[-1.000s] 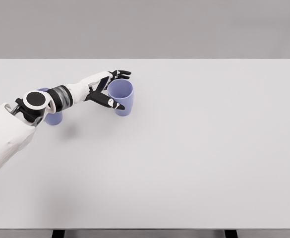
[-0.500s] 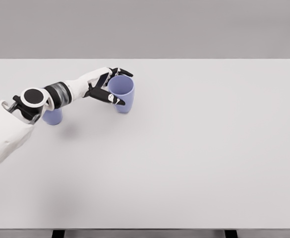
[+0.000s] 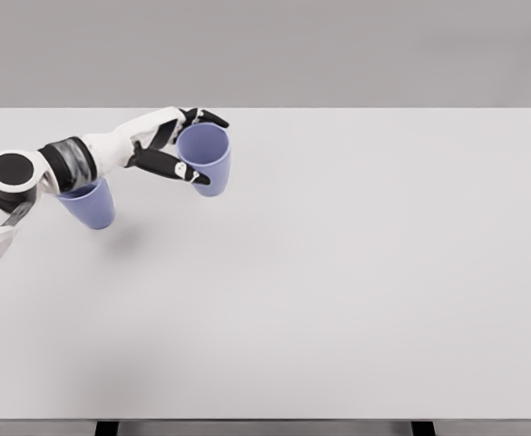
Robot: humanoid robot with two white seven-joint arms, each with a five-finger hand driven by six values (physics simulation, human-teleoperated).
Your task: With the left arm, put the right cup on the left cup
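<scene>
At far left the left cup [image 3: 91, 203] stands on the table [image 3: 356, 272], now mostly uncovered as the forearm pulled back. Left hand [image 3: 170, 150] wraps fingers [image 3: 170, 167] around the right cup [image 3: 205, 156], which has shifted left and looks lifted, probably. Carry underway; stacking remains.

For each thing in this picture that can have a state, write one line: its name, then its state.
Left hand: fingers closed around the right cup.
Right cup: upright, held in the hand, mouth open.
Left cup: upright on the table, partly hidden by the forearm.
Right hand: not in view.
</scene>
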